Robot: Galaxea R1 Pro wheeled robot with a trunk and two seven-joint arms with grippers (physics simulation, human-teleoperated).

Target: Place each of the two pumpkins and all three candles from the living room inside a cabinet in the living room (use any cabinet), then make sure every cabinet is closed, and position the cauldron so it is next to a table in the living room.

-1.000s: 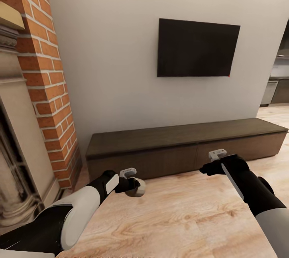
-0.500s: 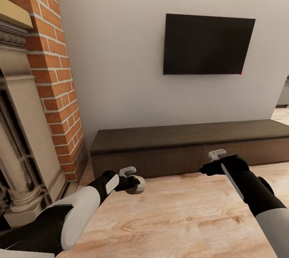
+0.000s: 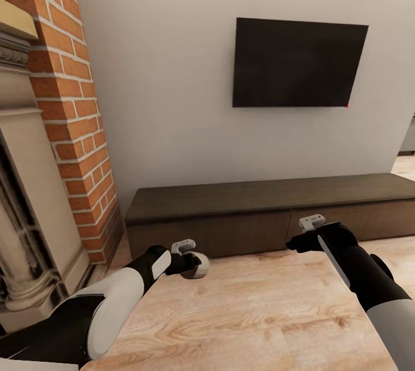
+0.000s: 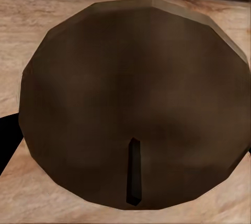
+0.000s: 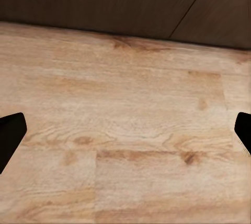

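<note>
Cabinet (image 3: 271, 212) shut on plank floor (image 3: 248, 313) | left fingers (image 3: 199, 265) grip candle (image 4: 136, 98) | right fingers (image 5: 10, 135) spread

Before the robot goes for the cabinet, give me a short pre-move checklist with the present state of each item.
1. Candle held in the left gripper: ok, it sits between the fingers, wick toward the wrist camera.
2. Right gripper free to open a door: ok, fingers apart over bare floor, nothing between them.
3. Cabinet within view and facing the robot: ok.
4. Cabinet doors open to take the candle: not ok, both visible panels are shut.
5. Floor between grippers and cabinet free of obstacles: ok.
6. Whether the right arm can reach the door from here: cannot tell.
</note>
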